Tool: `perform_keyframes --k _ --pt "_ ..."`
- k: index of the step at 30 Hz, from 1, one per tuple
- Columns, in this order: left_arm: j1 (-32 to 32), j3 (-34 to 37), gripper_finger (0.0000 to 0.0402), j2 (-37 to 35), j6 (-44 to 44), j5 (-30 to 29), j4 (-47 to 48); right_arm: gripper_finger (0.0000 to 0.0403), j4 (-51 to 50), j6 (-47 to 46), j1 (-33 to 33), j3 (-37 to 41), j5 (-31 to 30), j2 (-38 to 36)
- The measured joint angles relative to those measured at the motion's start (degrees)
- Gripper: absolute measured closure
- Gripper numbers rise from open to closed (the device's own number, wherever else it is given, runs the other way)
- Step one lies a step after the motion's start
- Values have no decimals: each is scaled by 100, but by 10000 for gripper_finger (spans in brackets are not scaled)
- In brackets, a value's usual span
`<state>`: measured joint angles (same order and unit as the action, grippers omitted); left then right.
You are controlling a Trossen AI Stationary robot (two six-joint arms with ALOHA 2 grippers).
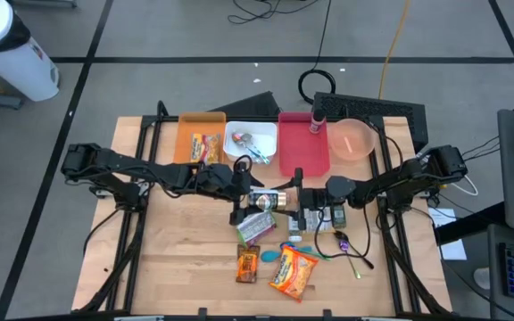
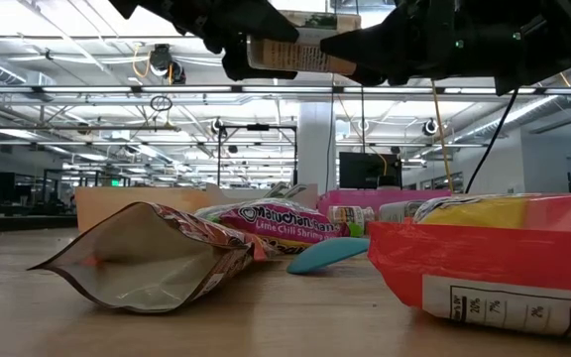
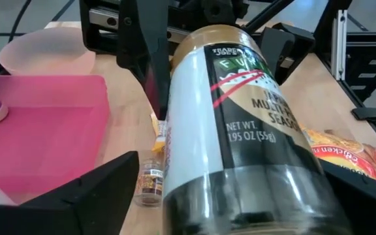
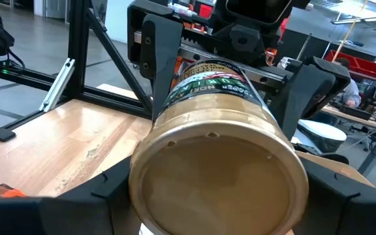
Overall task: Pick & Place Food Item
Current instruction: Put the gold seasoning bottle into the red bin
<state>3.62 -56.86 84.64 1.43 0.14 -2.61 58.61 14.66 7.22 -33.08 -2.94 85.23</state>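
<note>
So the seasoning jar (image 1: 270,200) is hanging in mid-air over the middle of the table, lying sideways between both arms, basically a handoff. The right gripper (image 4: 217,196) has its fingers clamped on the gold-lid end. The left gripper (image 3: 240,209) sits around the dark bottom end with its fingers spread wide, looking let go.

What worries me: the right is holding one end of a smooth round jar, so it could droop or slip and land on the snack packets (image 1: 291,272) lying underneath.

Further back there's a row of containers: an orange tray (image 1: 186,134) with a snack packet, a white bin (image 1: 235,135) with what looks like a metal spoon, a pink tray (image 1: 291,143) with a small bottle (image 1: 315,122) at its far corner, and a pink bowl (image 1: 353,140) that looks empty.
</note>
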Motion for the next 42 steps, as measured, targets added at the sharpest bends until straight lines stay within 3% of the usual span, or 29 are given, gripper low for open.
perform_keyframes --k 25,37,42 --pt "0 -4 24 -66 -41 -33 -100 132 -533 26 -171 2 -339 0" --pt "-2 -4 29 -741 -412 -546 105 132 -585 -31 -201 2 -326 0" --pt "0 -2 31 -1275 -431 -821 667 133 -785 -9 -203 2 -326 -36"
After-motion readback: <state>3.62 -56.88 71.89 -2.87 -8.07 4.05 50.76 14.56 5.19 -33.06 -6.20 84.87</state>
